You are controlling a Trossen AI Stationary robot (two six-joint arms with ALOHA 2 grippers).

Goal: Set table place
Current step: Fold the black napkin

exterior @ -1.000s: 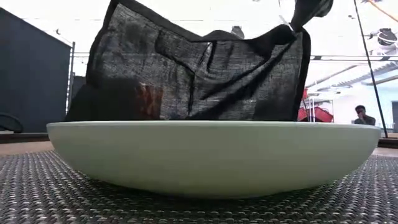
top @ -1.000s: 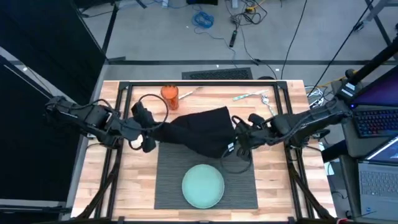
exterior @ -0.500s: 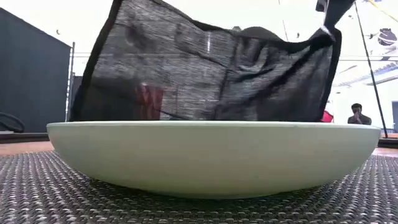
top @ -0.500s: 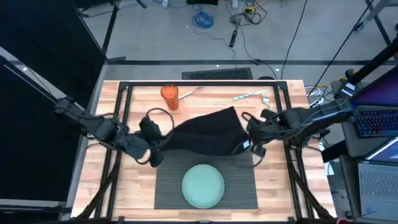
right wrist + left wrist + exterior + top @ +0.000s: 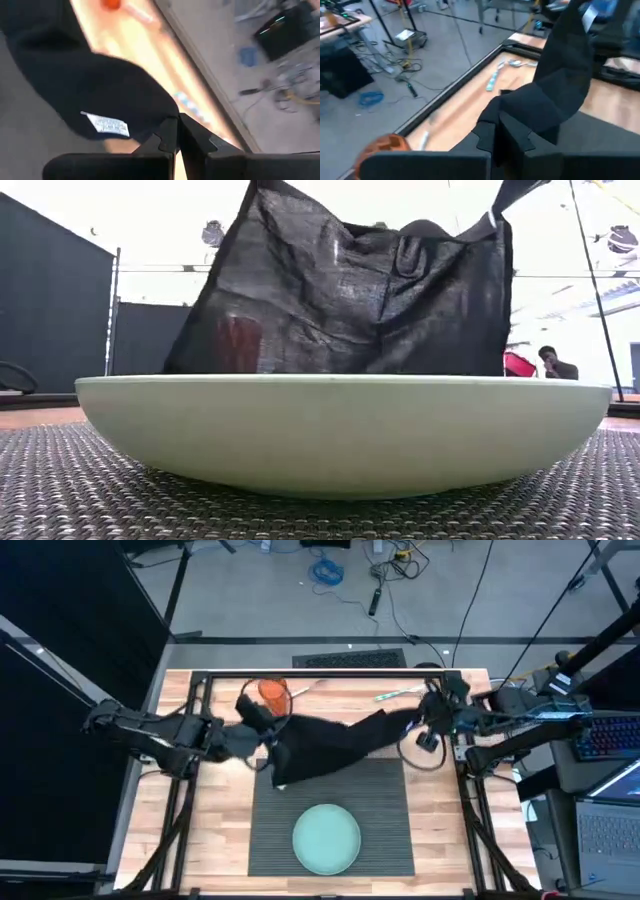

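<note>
Napkin-spreading step: black napkin (image 5: pixel 322 743) held aloft behind plate (image 5: pixel 326 838), pinched by left gripper (image 5: pixel 268 735) and right gripper (image 5: pixel 415 723); next, lowering flat beside plate.

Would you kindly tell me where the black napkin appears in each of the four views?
High view: black napkin stretched between both grippers, over the placemat's far edge.
Low view: hanging behind the teal plate.
Left wrist view: centre.
Right wrist view: upper left, tag showing.
Shared landmark: orange cup.
</note>
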